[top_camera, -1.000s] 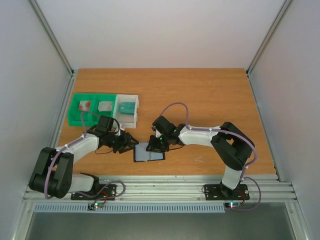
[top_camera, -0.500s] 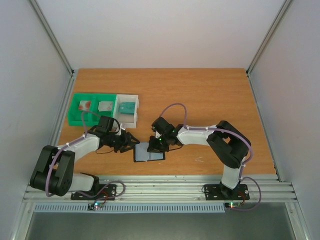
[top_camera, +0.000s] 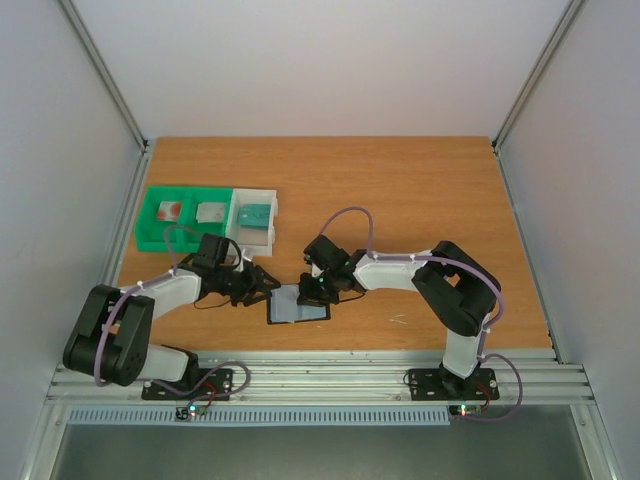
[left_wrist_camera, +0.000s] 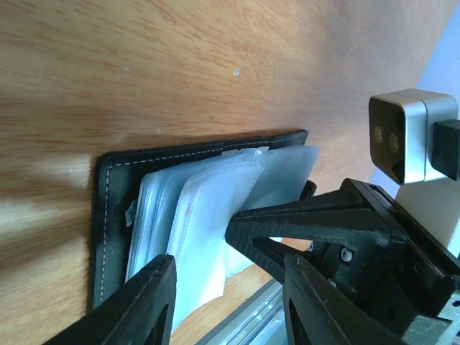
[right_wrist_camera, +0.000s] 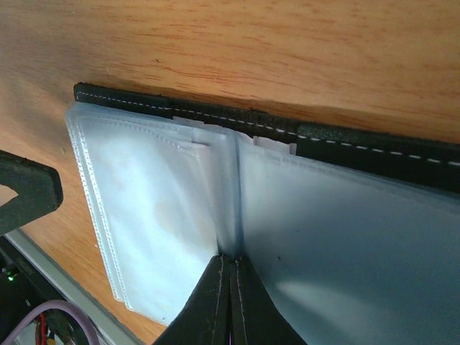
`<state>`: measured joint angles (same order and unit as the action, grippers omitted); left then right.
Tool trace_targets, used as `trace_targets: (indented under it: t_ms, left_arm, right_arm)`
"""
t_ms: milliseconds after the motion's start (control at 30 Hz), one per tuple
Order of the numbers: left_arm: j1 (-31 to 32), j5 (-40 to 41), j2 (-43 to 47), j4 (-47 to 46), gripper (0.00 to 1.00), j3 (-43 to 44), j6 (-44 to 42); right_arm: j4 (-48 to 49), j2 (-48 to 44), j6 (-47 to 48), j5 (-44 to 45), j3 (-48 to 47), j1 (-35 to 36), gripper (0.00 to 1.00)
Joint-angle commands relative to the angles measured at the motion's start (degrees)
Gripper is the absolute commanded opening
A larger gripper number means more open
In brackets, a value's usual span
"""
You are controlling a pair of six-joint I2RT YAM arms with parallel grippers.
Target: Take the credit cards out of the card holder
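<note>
The top camera looks down from above and behind the arms on the whole table (top_camera: 420, 180). Both wrist cameras look from very near, from opposite sides, at the card holder (left_wrist_camera: 108, 215) by the table's near edge.

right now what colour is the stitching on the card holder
White, against the black card holder; clearest in the right wrist view.

closed gripper (right_wrist_camera: 230, 263) at card holder (right_wrist_camera: 374, 152) pocket fold

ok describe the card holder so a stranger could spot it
On the wooden table, look near the front edge, where the left gripper and right gripper meet. The card holder lies open: flat, black, with pale clear pockets, unlike the boxy green and white trays at back left.
</note>
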<state>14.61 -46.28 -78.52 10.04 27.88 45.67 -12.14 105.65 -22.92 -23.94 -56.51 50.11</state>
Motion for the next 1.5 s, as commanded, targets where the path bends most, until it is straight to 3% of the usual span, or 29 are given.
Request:
trace_targets:
  t_ms: [0,600,967,1467]
  left_arm:
    - [0.4,-0.4,-1.6,-3.7,0.42,-1.0,0.6]
    - [0.9,-0.1,-4.7,-7.1,0.41,-1.8,1.2]
    - [1.5,-1.7,-2.2,-9.2,0.22,-2.4,4.1]
    - [4.5,-2.7,-0.8,-12.5,0.27,-1.8,8.0]
  right_arm:
    - [-1.1,1.4,0.8,2.0,1.5,0.3,0.01]
    - [-0.4,0.8,0.5,1.4,2.0,0.3,0.01]
    - [0.5,0.7,0.3,0.7,2.3,0.3,0.01]
    - [4.8,-1.6,-0.5,-0.6,4.1,0.3,0.06]
